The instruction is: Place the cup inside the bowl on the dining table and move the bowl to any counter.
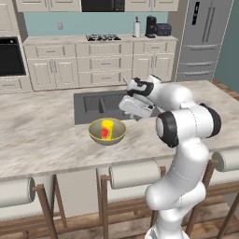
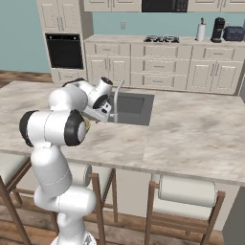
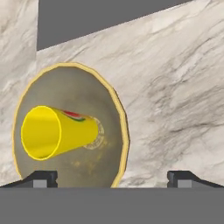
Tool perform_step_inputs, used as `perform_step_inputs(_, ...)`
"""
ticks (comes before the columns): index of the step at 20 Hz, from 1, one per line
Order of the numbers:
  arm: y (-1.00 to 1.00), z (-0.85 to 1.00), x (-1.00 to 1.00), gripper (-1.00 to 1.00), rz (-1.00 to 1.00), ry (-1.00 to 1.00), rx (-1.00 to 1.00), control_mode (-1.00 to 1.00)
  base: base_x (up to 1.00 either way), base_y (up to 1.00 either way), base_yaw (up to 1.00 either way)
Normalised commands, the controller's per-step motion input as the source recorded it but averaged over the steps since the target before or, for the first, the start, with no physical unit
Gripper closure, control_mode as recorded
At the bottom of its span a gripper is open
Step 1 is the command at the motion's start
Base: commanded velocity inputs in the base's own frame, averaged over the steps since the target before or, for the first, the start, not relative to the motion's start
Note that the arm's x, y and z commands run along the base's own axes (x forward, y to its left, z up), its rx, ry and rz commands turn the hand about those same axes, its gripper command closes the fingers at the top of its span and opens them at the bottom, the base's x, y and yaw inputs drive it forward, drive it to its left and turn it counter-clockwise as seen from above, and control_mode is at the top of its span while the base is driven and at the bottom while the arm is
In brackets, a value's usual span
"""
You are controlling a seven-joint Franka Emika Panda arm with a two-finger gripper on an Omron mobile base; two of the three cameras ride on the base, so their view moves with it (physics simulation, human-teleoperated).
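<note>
A small yellow cup [image 1: 107, 129] with a red patch on its side stands inside a round olive-tan bowl [image 1: 107, 132], so the first half of the task looks done. The bowl rests on the beige marbled dining-table worktop [image 1: 42, 130], just in front of the near edge of a dark grey inset sink [image 1: 100, 106], with stools [image 1: 134, 173] along the near side. The white robot arm bends over the worktop, and its gripper [image 1: 136, 115] hangs just to the right of the bowl, spread wide and holding nothing. The step in hand appears to be the switch from cup to bowl; the next move likely calls for lining one finger inside the rim and one outside, closing on it, then lifting and carrying it to the far counter [image 1: 140, 40] under the teal wall. The hand view looks steeply down into the bowl, showing the cup's open mouth and the rim between the two fingertips [image 3: 41, 178]. In the right base view the arm's elbow covers nearly all of the bowl, but the curved faucet [image 2: 116, 91] shows.
</note>
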Motion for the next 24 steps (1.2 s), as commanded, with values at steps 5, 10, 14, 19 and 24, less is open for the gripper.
perform_step_inputs(5,0.0,-0.03,0.0,-1.0,0.24,0.01,0.0,-1.0,0.0,0.0,0.0)
perform_step_inputs(10,0.0,-0.07,0.0,-1.0,0.11,0.0,0.0,-1.0,0.0,0.0,0.0)
perform_step_inputs(14,0.0,-0.35,0.0,-1.0,0.04,0.0,0.0,-1.0,0.0,0.0,0.0)
perform_step_inputs(19,0.02,-0.24,0.0,-1.0,0.04,0.0,0.0,-1.0,0.0,0.0,0.0)
perform_step_inputs(24,0.08,-0.11,0.0,-1.0,0.05,0.0,0.0,-1.0,0.0,0.0,0.0)
